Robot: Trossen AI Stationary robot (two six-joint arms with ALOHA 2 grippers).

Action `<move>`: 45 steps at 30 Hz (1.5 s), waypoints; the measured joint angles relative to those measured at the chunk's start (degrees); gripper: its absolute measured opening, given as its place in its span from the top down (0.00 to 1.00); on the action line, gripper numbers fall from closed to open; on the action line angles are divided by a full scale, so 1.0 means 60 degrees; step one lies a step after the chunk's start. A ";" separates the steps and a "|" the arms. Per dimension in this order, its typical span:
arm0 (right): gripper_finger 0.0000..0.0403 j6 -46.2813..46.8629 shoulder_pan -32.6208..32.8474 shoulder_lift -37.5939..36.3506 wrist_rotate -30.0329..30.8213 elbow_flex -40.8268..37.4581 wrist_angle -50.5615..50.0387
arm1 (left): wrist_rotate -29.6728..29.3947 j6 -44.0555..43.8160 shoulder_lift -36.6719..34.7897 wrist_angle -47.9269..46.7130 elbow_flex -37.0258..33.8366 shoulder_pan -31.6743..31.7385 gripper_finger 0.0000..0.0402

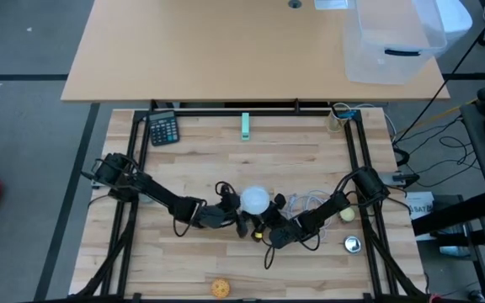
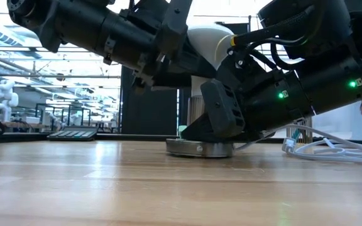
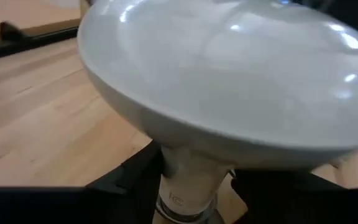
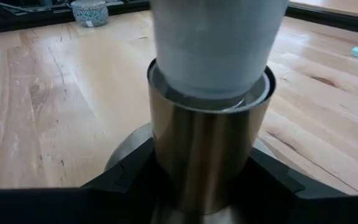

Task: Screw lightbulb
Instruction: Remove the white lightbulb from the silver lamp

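Pale wood planks form the table (image 1: 251,160), framed by black rails. Taking the lightbulb (image 1: 254,200) near the table's middle as the landmark: nearest the front edge, in front of the bulb, lies a small orange ball (image 1: 219,289). The bulb stands upright, its long axis vertical, round white globe up and narrow neck down into a brass-coloured socket (image 4: 209,146) on a round metal base (image 2: 199,148) that rests on the wood.

The left gripper (image 1: 232,210) is just to the left of the bulb, its dark fingers (image 3: 132,177) set narrowly on either side of the bulb's neck, opening. The right gripper (image 1: 263,227) is just to the bulb's right and front, its fingers (image 4: 123,171) clamped on the socket.

To the right of the bulb lie loose white cables (image 1: 314,200), a small yellowish ball (image 1: 347,215) and a grey disc (image 1: 352,244). Behind the bulb, near the table's back edge, sit a dark calculator (image 1: 163,129) and a small teal object (image 1: 245,125). Beyond that stands a tan desk (image 1: 226,50) with a clear plastic bin (image 1: 390,42). The low view shows a large bright hall behind.
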 joint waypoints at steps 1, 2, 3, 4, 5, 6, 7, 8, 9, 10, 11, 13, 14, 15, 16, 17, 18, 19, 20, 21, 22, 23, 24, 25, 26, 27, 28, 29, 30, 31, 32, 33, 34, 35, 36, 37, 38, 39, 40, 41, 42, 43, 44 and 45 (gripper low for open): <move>0.55 -0.0009 0.0000 0.0000 -0.0049 0.0000 0.0000 | 0.0042 0.0215 0.0000 0.0003 0.0000 -0.0030 0.50; 0.55 -0.0016 0.0000 0.0000 -0.0107 0.0000 0.0000 | 0.0078 0.0387 0.0000 0.0013 0.0000 -0.0049 0.48; 0.55 -0.0018 -0.0004 0.0000 -0.0133 0.0000 0.0000 | 0.0100 0.0517 -0.0013 0.0058 0.0004 -0.0053 0.45; 0.55 -0.0018 -0.0004 0.0000 -0.0133 0.0000 0.0000 | 0.0166 0.0605 -0.0034 0.0069 0.0013 -0.0052 0.43; 0.55 -0.0015 -0.0004 0.0001 -0.0133 0.0000 0.0000 | 0.0202 0.0640 -0.0046 0.0069 0.0025 -0.0047 0.41; 0.55 -0.0018 -0.0007 0.0004 -0.0137 0.0000 0.0000 | 0.0214 0.0660 -0.0051 0.0069 0.0026 -0.0047 0.39; 0.55 -0.0018 -0.0011 0.0004 -0.0141 0.0000 0.0000 | 0.0214 0.0683 -0.0051 0.0069 0.0029 -0.0048 0.37; 0.55 -0.0018 -0.0011 0.0004 -0.0144 0.0000 0.0000 | 0.0220 0.0785 -0.0051 0.0069 0.0029 -0.0047 0.35; 0.55 -0.0014 -0.0011 0.0004 -0.0149 0.0000 0.0000 | 0.0221 0.0897 -0.0059 0.0056 0.0029 -0.0047 0.34; 0.55 -0.0008 -0.0011 0.0007 -0.0160 0.0000 0.0000 | 0.0225 0.0944 -0.0102 -0.0020 0.0029 -0.0047 0.33; 0.55 -0.0007 -0.0011 0.0007 -0.0166 0.0000 0.0000 | 0.0227 0.0953 -0.0146 -0.0067 0.0029 -0.0047 0.33; 0.55 -0.0007 -0.0010 0.0007 -0.0165 0.0000 0.0001 | 0.0255 0.1044 -0.0295 -0.0238 0.0029 -0.0047 0.32; 0.55 -0.0007 -0.0007 0.0007 -0.0162 0.0000 0.0004 | 0.0262 0.1123 -0.0337 -0.0304 0.0029 -0.0047 0.32; 0.55 -0.0007 -0.0007 0.0007 -0.0163 0.0000 0.0004 | 0.0262 0.1199 -0.0359 -0.0321 0.0029 -0.0047 0.32; 0.55 -0.0007 -0.0007 0.0007 -0.0173 0.0000 0.0004 | 0.0272 0.1252 -0.0443 -0.0493 0.0029 -0.0051 0.32; 0.55 -0.0003 -0.0007 0.0007 -0.0173 0.0000 0.0004 | 0.0366 0.1270 -0.0527 -0.0693 0.0029 -0.0047 0.32; 0.55 -0.0009 -0.0007 0.0007 -0.0193 0.0000 0.0000 | 0.0489 0.1277 -0.0583 -0.0830 0.0029 -0.0047 0.32; 0.55 -0.0014 -0.0007 0.0010 -0.0212 0.0000 0.0003 | 0.0587 0.1280 -0.0648 -0.1087 0.0029 -0.0047 0.32; 0.55 -0.0012 -0.0007 0.0011 -0.0227 0.0000 0.0003 | 0.0657 0.1291 -0.0712 -0.1320 0.0029 -0.0047 0.32; 0.55 -0.0010 -0.0007 0.0011 -0.0237 0.0000 0.0000 | 0.0711 0.1355 -0.0771 -0.1494 0.0030 -0.0046 0.32; 0.55 -0.0010 -0.0007 0.0013 -0.0237 0.0000 0.0002 | 0.0756 0.1458 -0.0797 -0.1612 0.0033 -0.0046 0.32; 0.55 -0.0007 -0.0007 0.0015 -0.0235 0.0000 0.0000 | 0.0773 0.1562 -0.0824 -0.1655 0.0036 -0.0047 0.32; 0.55 -0.0007 -0.0007 0.0015 -0.0235 0.0000 -0.0003 | 0.0840 0.1691 -0.0847 -0.1708 0.0036 -0.0044 0.32; 0.55 -0.0011 -0.0007 0.0015 -0.0229 0.0000 0.0002 | 0.1004 0.1749 -0.0877 -0.1720 0.0036 -0.0035 0.32; 0.55 -0.0017 0.0000 0.0015 -0.0214 0.0000 0.0004 | 0.1228 0.1790 -0.0897 -0.1710 0.0036 0.0000 0.32; 0.55 -0.0014 0.0000 0.0015 -0.0197 0.0000 0.0005 | 0.1467 0.1807 -0.0921 -0.1706 0.0036 0.0053 0.32; 0.55 -0.0011 0.0000 0.0015 -0.0182 0.0000 0.0011 | 0.1682 0.1812 -0.0940 -0.1711 0.0036 0.0094 0.32; 0.55 -0.0004 0.0003 0.0015 -0.0164 -0.0004 0.0015 | 0.1843 0.1816 -0.0940 -0.1705 0.0036 0.0135 0.32; 0.55 -0.0003 0.0002 0.0013 -0.0158 -0.0004 0.0015 | 0.1965 0.1852 -0.0943 -0.1709 0.0036 0.0166 0.32; 0.55 -0.0003 0.0004 0.0011 -0.0152 -0.0004 0.0015 | 0.2077 0.1934 -0.0943 -0.1715 0.0036 0.0195 0.32; 0.55 -0.0003 0.0005 0.0011 -0.0141 -0.0004 0.0018 | 0.2211 0.1970 -0.0943 -0.1734 0.0036 0.0240 0.32; 0.55 0.0007 0.0007 0.0011 -0.0136 -0.0004 0.0018 | 0.2316 0.1999 -0.0947 -0.1780 0.0036 0.0297 0.32; 0.55 0.0036 0.0007 0.0011 -0.0142 -0.0004 0.0018 | 0.2412 0.1999 -0.0947 -0.1845 0.0036 0.0361 0.32; 0.55 0.0059 0.0011 0.0011 -0.0152 -0.0007 0.0018 | 0.2504 0.1999 -0.0947 -0.1913 0.0036 0.0422 0.32; 0.55 0.0070 0.0011 0.0011 -0.0173 -0.0007 0.0015 | 0.2610 0.1999 -0.0947 -0.2004 0.0036 0.0481 0.32; 0.55 0.0070 0.0011 0.0011 -0.0204 -0.0007 0.0015 | 0.2733 0.1999 -0.0947 -0.2104 0.0036 0.0544 0.32; 0.55 0.0066 0.0007 0.0011 -0.0219 -0.0007 0.0015 | 0.2899 0.2003 -0.0947 -0.2194 0.0036 0.0612 0.32; 0.55 0.0066 0.0007 0.0011 -0.0232 -0.0007 0.0013 | 0.3101 0.2025 -0.0947 -0.2277 0.0036 0.0686 0.32; 0.55 0.0066 0.0007 0.0015 -0.0246 -0.0007 0.0013 | 0.3288 0.2060 -0.0947 -0.2349 0.0036 0.0762 0.32; 0.55 0.0069 0.0007 0.0015 -0.0267 -0.0007 0.0011 | 0.3466 0.2164 -0.0947 -0.2422 0.0036 0.0830 0.32; 0.55 0.0066 0.0004 0.0015 -0.0279 -0.0007 0.0011 | 0.3660 0.2240 -0.0946 -0.2481 0.0036 0.0905 0.32; 0.55 0.0065 0.0004 0.0015 -0.0278 -0.0007 0.0011 | 0.3903 0.2382 -0.0943 -0.2498 0.0036 0.0978 0.32; 0.55 0.0059 0.0006 0.0015 -0.0268 -0.0007 0.0011 | 0.4228 0.2577 -0.0943 -0.2499 0.0036 0.1050 0.32; 0.55 0.0037 0.0007 0.0015 -0.0261 -0.0007 0.0011 | 0.4565 0.2781 -0.0943 -0.2493 0.0036 0.1127 0.32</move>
